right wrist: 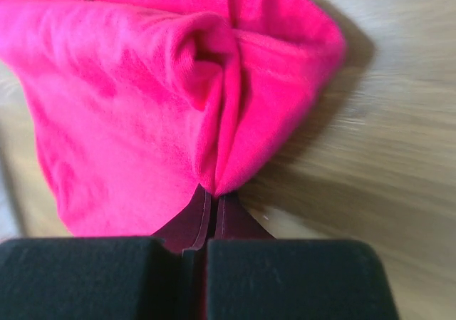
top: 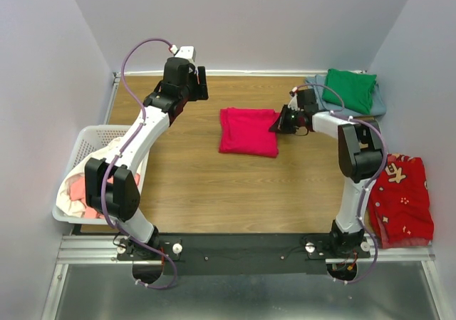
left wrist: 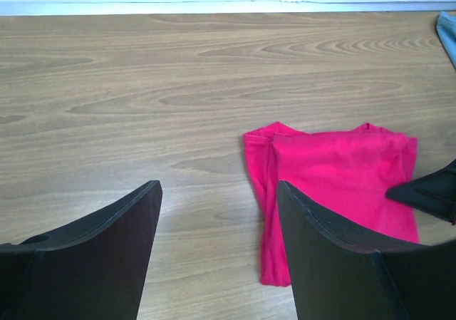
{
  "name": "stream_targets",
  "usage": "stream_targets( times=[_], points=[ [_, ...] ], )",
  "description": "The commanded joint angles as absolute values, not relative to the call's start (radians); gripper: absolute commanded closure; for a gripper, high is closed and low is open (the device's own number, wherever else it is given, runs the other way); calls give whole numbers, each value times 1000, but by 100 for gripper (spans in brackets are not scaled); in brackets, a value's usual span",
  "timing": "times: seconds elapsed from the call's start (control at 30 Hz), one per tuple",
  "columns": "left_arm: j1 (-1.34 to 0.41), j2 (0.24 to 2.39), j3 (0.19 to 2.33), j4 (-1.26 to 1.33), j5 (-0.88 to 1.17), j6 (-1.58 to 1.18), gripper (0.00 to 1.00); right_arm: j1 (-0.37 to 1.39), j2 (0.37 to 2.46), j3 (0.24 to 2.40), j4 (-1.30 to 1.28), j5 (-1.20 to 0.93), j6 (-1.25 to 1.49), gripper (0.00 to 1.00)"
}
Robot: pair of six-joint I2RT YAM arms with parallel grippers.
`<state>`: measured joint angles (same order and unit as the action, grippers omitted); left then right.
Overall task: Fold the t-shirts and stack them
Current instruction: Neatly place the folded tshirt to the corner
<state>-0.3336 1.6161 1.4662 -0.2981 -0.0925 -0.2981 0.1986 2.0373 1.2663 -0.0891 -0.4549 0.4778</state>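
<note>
Right gripper [top: 274,126] is pinched tight on the right edge of the folded pink t-shirt [top: 247,131], in the middle of the table [top: 214,184]. Left gripper [left wrist: 217,188] hangs wide apart, holding nothing. Best to drag slow and low toward the green t-shirt [top: 349,88], so the fold does not flop open.

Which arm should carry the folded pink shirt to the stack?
Right: the right gripper is shut on the crimson-pink shirt, and the green shirt lies stacked on its side. The left gripper hangs open, off the cloth.
</note>
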Motion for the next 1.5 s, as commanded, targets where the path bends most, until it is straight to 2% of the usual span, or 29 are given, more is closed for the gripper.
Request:
stream_targets(
  times=[0.0,0.4,0.67,0.9,1.47],
  points=[
    [-327,1618,1506,-310,-71,-291,25,195,1942,1414,-290,-220,387,99],
    [-327,1621,1508,-290,-58,-285,25,127,1921,1782,-439,170,206,99],
    [-327,1631,1519,-288,-48,-284,25,15,2075,2000,-446,308,127,99],
    [-327,1647,1535,-298,-40,-287,25,-80,2255,2192,-448,324,144,99],
    [-327,1746,1654,-337,-28,-282,25,-206,2365,2368,-448,540,183,99]
  ],
)
